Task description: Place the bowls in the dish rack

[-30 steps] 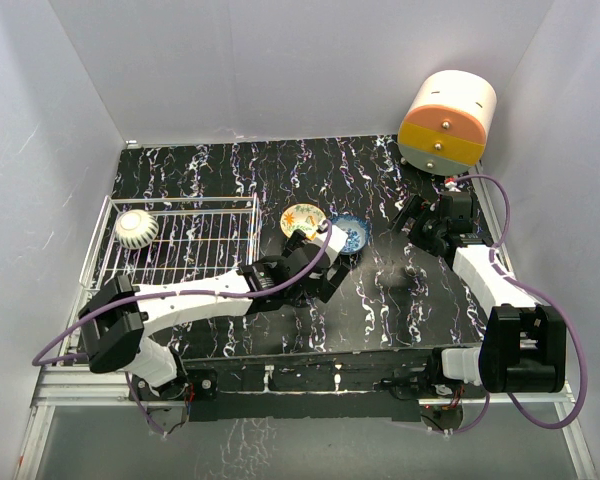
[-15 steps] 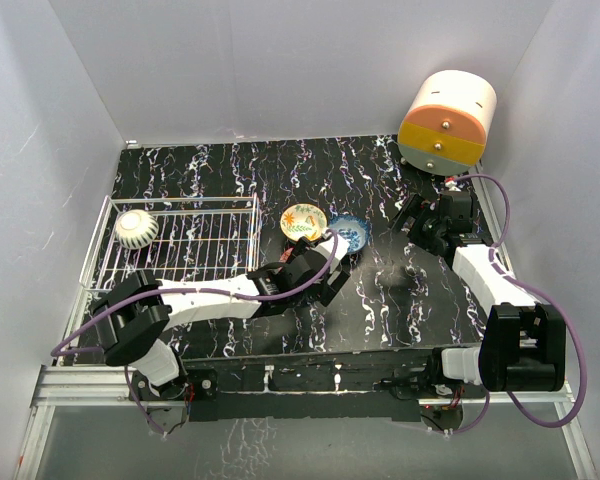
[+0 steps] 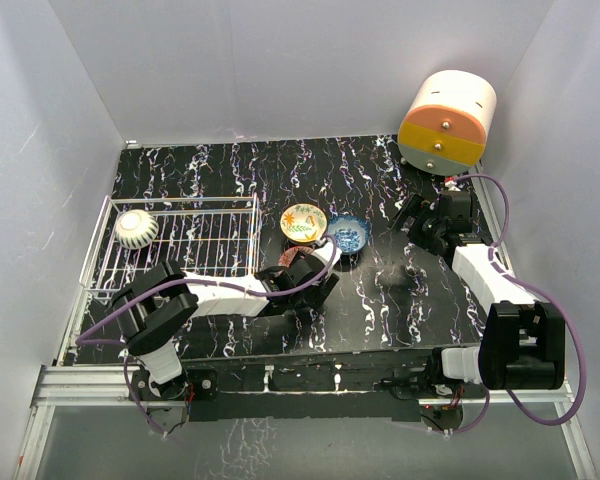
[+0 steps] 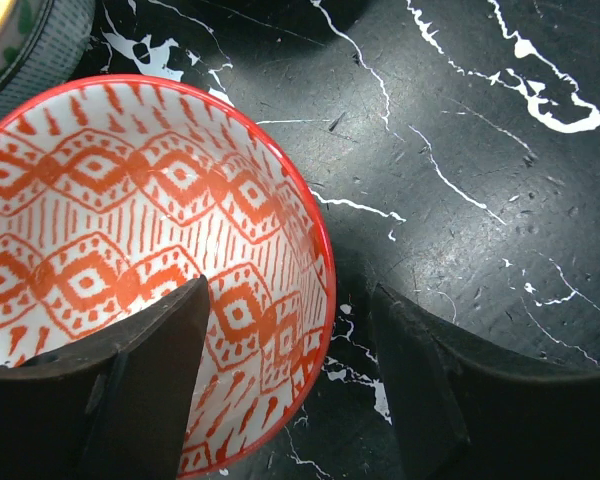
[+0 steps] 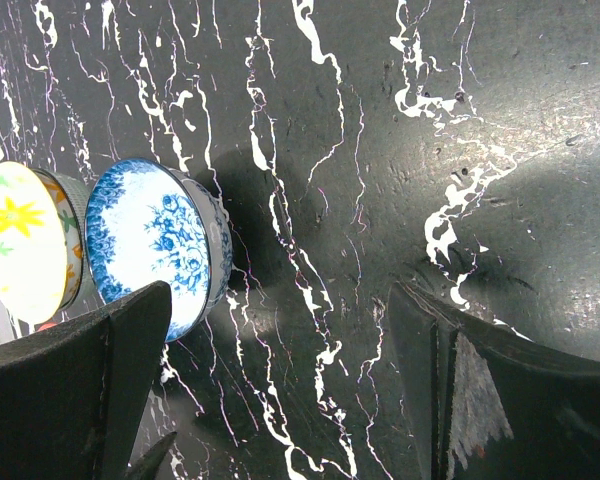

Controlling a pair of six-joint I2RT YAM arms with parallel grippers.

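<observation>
At table [image 3: 380, 180] centre, left gripper [image 4: 288, 300] has come down, fingers spread astride red-patterned bowl [image 4: 130, 220] rim; right gripper [image 5: 280, 300] unmoved, spread.

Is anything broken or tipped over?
Nothing looks broken or spilled. Only the ribbed bowl in the rack lies tipped, its outside showing.

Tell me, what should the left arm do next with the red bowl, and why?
Probably close the left gripper on the rim of the red-patterned bowl. In the left wrist view one finger sits inside the bowl and the other outside, with gaps to the rim, so nothing is pinched yet.
</observation>
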